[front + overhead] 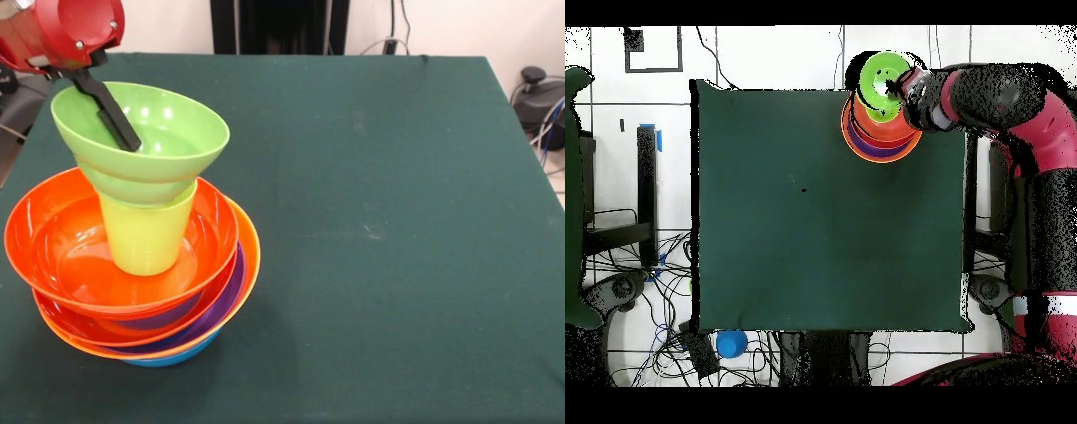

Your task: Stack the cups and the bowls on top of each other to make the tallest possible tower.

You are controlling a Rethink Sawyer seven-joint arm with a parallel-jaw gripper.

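- Your gripper (124,132) reaches into the small lime-green bowl (146,141); one black finger (110,110) lies against the bowl's inner wall, but you cannot tell how far the jaws are parted or whether they grip it.
- That bowl is tilted above the lime-green tumbler (146,234).
- The tumbler stands upright in the tower (132,265) of nested orange, red-orange, purple and blue bowls, near the green table's (380,221) corner.

Glossy plastic bowls (124,265), matt green cloth table (380,221).
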